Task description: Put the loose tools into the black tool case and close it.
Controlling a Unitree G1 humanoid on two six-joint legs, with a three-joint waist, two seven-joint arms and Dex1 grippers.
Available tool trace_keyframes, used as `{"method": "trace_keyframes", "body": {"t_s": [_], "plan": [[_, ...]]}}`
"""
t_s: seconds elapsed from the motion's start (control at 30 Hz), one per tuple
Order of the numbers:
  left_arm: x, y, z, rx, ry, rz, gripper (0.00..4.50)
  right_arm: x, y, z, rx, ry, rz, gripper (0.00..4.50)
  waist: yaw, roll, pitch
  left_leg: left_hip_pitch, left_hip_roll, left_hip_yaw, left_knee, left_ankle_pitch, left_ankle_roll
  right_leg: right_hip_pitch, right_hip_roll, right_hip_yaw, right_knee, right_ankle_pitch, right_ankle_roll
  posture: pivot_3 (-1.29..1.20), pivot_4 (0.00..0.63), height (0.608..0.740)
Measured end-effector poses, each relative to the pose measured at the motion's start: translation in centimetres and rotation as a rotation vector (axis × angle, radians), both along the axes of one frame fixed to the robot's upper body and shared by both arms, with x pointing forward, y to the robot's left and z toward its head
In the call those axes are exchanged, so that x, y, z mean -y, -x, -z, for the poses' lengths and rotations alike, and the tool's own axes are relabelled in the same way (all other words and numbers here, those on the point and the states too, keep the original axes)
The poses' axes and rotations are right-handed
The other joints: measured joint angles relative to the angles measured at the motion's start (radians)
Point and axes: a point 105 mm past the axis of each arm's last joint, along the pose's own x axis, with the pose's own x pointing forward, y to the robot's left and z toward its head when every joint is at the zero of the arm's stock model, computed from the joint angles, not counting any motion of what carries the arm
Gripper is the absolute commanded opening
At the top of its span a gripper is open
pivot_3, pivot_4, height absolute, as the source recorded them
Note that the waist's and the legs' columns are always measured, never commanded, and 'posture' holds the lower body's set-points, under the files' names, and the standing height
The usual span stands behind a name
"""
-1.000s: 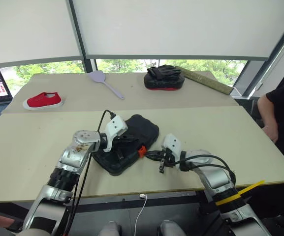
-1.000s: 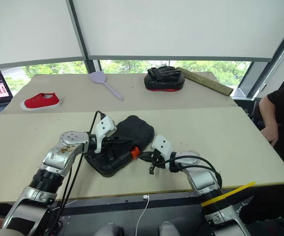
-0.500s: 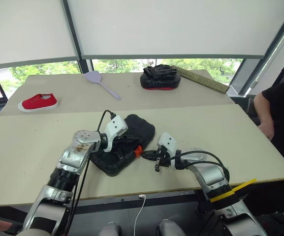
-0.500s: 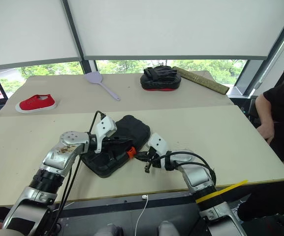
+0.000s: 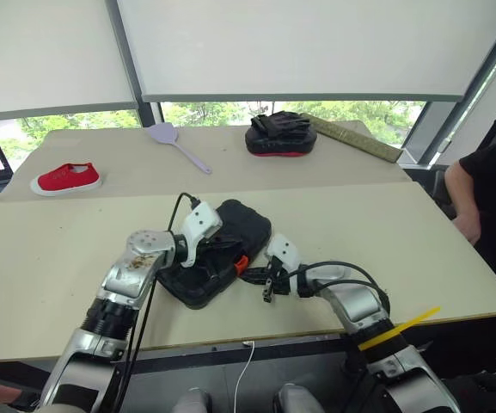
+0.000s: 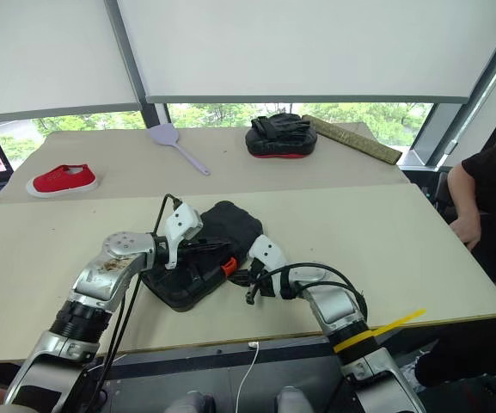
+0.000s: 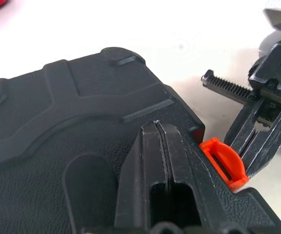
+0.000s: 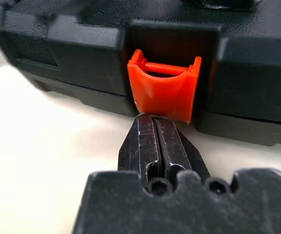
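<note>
**Latch dead ahead of the right jaws**

The black tool case (image 5: 217, 249) lies closed on the table. Right gripper (image 8: 156, 127), clenched empty, touches the orange latch (image 8: 163, 92) directly ahead. Left gripper (image 7: 160, 134), fingers together, presses the lid.

Bright window daylight; wrist views perhaps overexposed.

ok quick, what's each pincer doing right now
Left pincer: shut, holding nothing, pressing on the lid of the black tool case.
Right pincer: shut, empty, tips at the orange latch.
</note>
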Motion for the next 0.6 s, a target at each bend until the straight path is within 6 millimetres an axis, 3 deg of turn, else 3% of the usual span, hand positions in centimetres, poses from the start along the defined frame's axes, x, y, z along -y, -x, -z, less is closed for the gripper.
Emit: {"method": "trace_keyframes", "body": {"t_s": [0.1, 0.3, 0.43, 0.6], "plan": [[-1.3, 1.1, -0.8, 0.060, 0.064, 0.018, 2.19, 1.7, 0.9, -1.9, 0.084, -0.054, -0.022, 1.23, 0.002, 0.000, 0.000, -0.001, 0.000, 0.000, -0.001, -0.001, 0.002, -0.001, 0.001, 0.000, -0.001, -0.002, -0.001, 0.00, 0.150, 0.740], [-7.6, 3.8, -1.7, 0.143, 0.107, -0.057, 4.50, 6.3, 3.3, -1.6, 0.212, -0.011, -0.037, 3.32, 0.003, -0.001, 0.003, -0.016, 0.000, 0.000, -0.001, -0.004, 0.003, -0.014, 0.001, 0.001, -0.001, -0.003, -0.004, 0.00, 0.150, 0.740], [-13.9, 6.2, -1.4, 0.173, -0.029, -0.219, 4.50, 11.1, 3.3, -2.2, 0.349, 0.085, 0.001, 4.43, 0.008, -0.004, 0.006, -0.015, -0.001, 0.002, 0.000, -0.007, 0.002, -0.013, -0.001, 0.000, -0.003, -0.004, -0.002, 0.00, 0.150, 0.740], [-18.4, 8.6, 1.1, 0.099, -0.139, -0.388, 4.50, 14.0, 3.1, -2.0, 0.340, 0.108, 0.025, 4.43, 0.019, -0.008, 0.013, -0.015, -0.002, 0.003, 0.001, -0.007, 0.002, -0.014, -0.005, 0.000, -0.003, -0.005, 0.000, 0.00, 0.150, 0.740]]}}
